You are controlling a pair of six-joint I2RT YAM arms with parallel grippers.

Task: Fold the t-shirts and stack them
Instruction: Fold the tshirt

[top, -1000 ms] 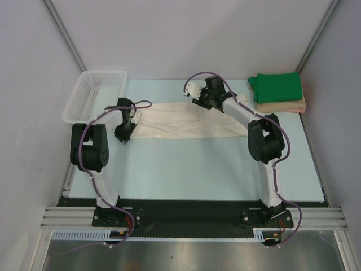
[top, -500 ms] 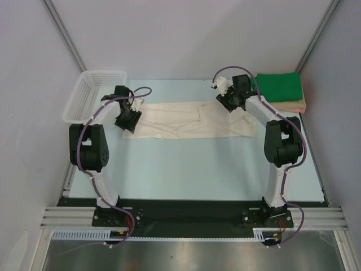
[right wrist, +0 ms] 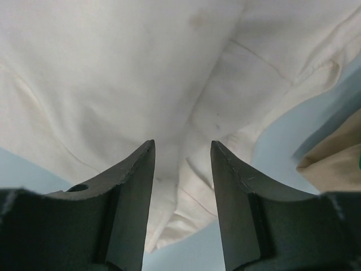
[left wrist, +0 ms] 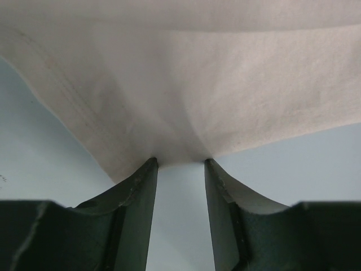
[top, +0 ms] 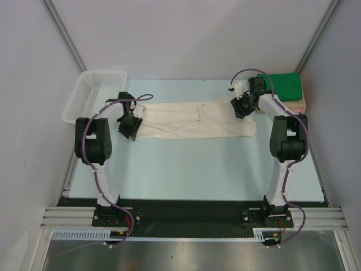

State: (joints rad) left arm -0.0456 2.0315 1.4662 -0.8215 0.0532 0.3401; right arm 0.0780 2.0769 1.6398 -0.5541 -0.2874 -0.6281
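Now cream t-shirt [top: 192, 119] spread longer toward table [top: 192, 169] side edges; I see left gripper [left wrist: 180, 162], right gripper [right wrist: 181, 144] jaws apart, empty.

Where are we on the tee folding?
Done: green tee folded and stacked on the peach-tan tee, far right corner. In hand: cream tee lies stretched as a long strip across the table, open jaws at each end. Left: fold it shorter, add it to the stack.
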